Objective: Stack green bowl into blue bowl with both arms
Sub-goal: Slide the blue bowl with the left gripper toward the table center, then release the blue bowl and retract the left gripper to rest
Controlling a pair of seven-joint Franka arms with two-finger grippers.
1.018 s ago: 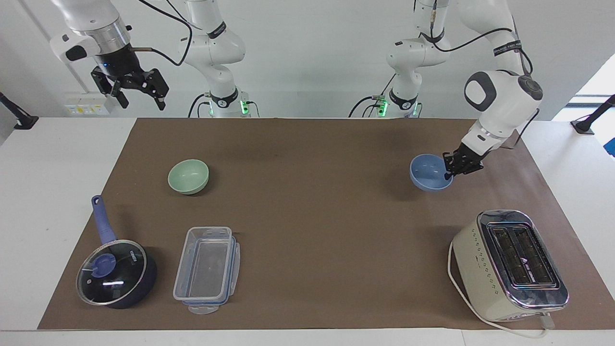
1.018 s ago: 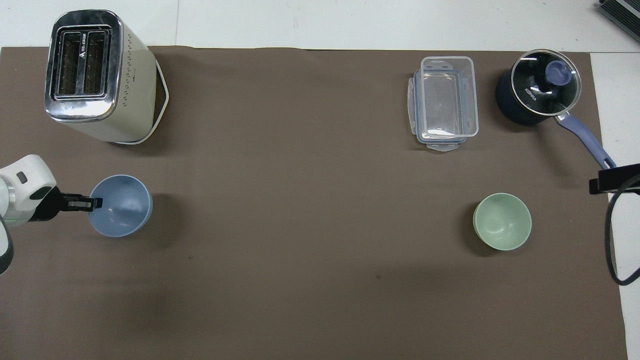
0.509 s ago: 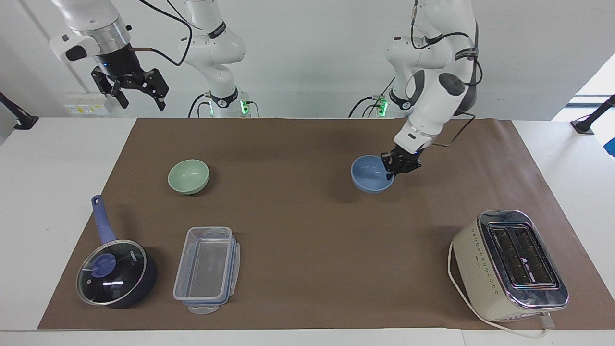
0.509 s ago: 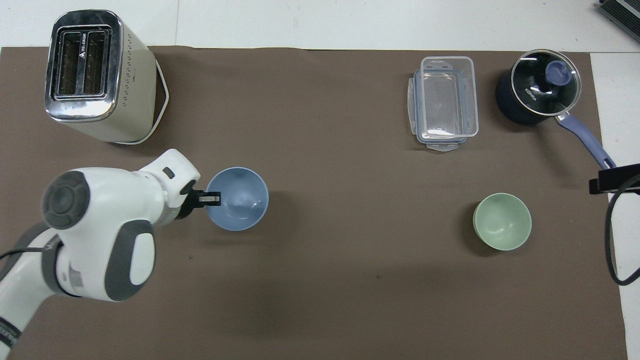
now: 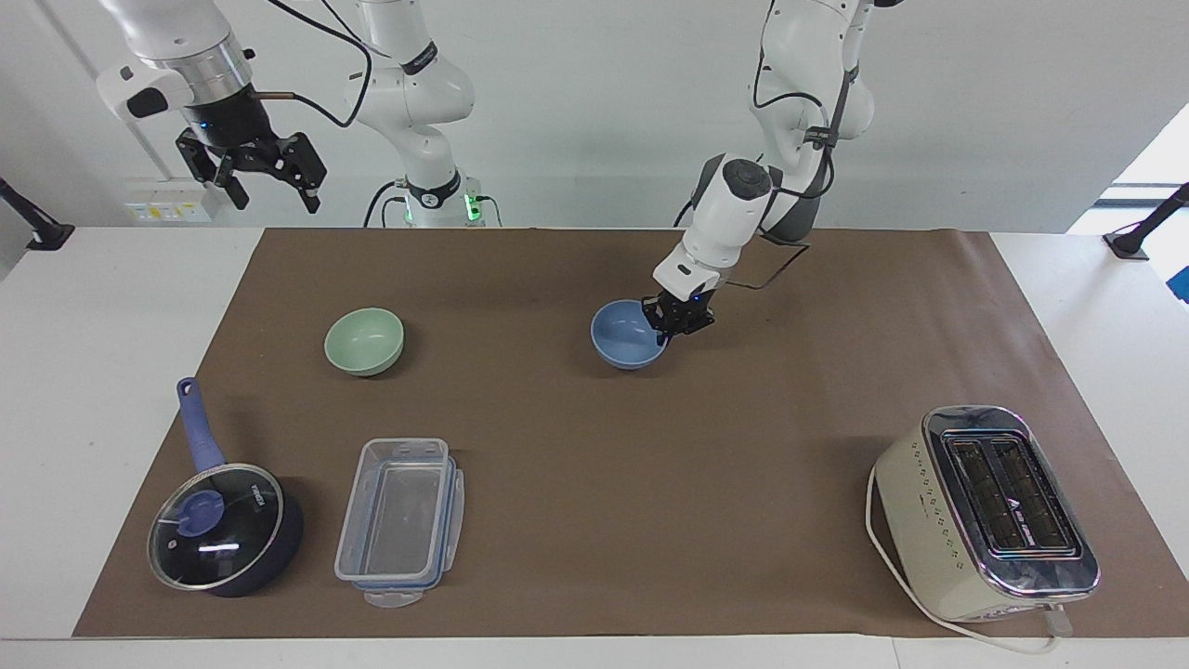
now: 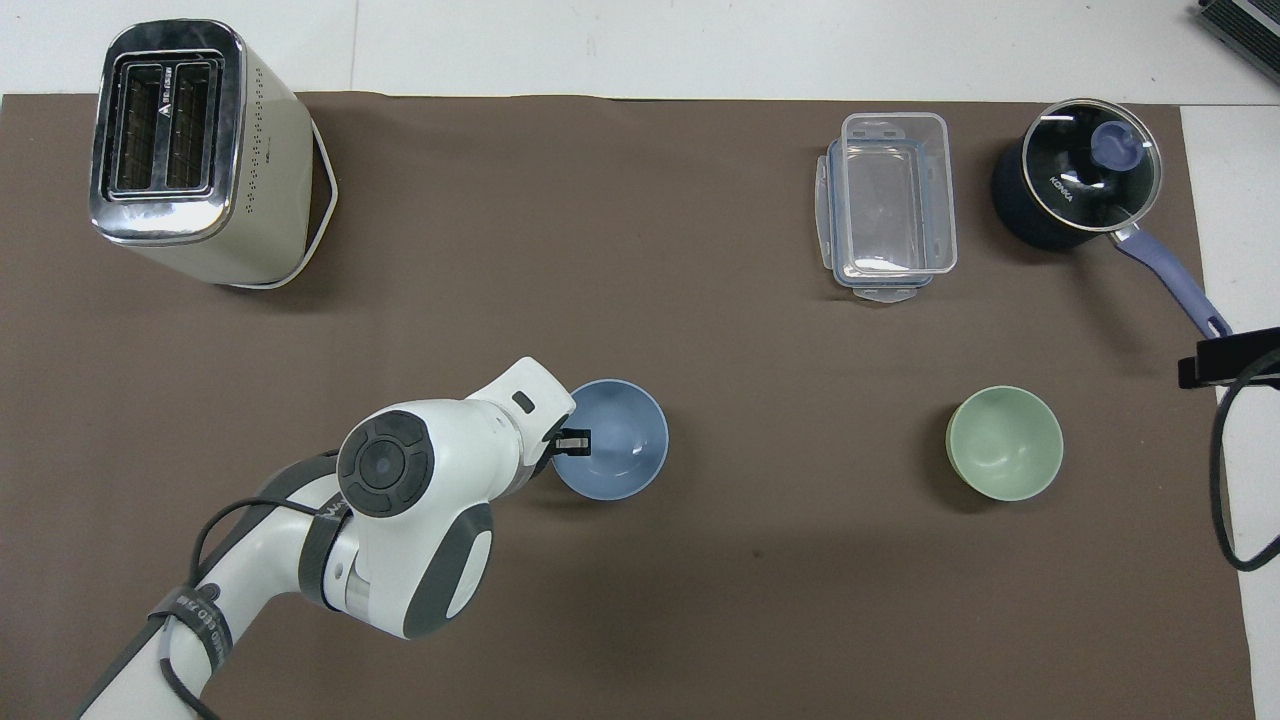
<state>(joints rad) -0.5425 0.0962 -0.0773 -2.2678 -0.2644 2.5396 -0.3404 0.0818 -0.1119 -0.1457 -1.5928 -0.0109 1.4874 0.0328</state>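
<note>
Blue bowl in transit; stacking not begun.
Left gripper has its jaws clamped on the blue bowl rim, mid-surface; green bowl sits untouched toward the right arm's end; right gripper waits raised, jaws wide.

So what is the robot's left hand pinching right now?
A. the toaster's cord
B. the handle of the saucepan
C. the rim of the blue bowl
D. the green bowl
C: the left gripper is shut on the rim of the blue bowl near the middle of the mat, while the green bowl sits alone toward the right arm's end, with nothing touching it.
</note>
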